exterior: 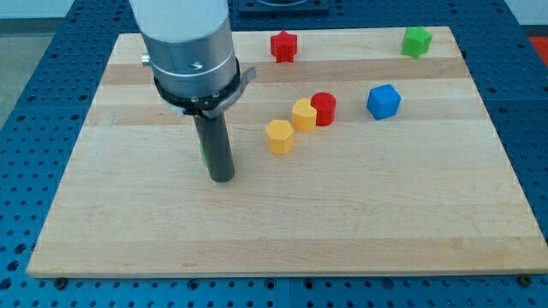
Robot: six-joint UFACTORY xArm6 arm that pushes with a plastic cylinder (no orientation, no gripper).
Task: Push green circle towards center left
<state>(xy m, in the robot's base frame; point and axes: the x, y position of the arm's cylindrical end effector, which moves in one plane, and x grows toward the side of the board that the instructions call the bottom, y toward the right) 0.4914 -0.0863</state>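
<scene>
My dark rod comes down from the grey arm head at the view's upper left, and my tip (222, 178) rests on the wooden board left of centre. The green circle (203, 153) is almost wholly hidden behind the rod. Only a thin green sliver shows at the rod's left edge, just above my tip. My tip stands right against it, on its side toward the view's bottom right.
A yellow hexagon block (279, 136), a second yellow block (304, 114) and a red cylinder (324, 109) lie in a diagonal row right of the rod. A blue cube (384, 101) sits further right. A red block (283, 46) and a green block (417, 41) lie near the top edge.
</scene>
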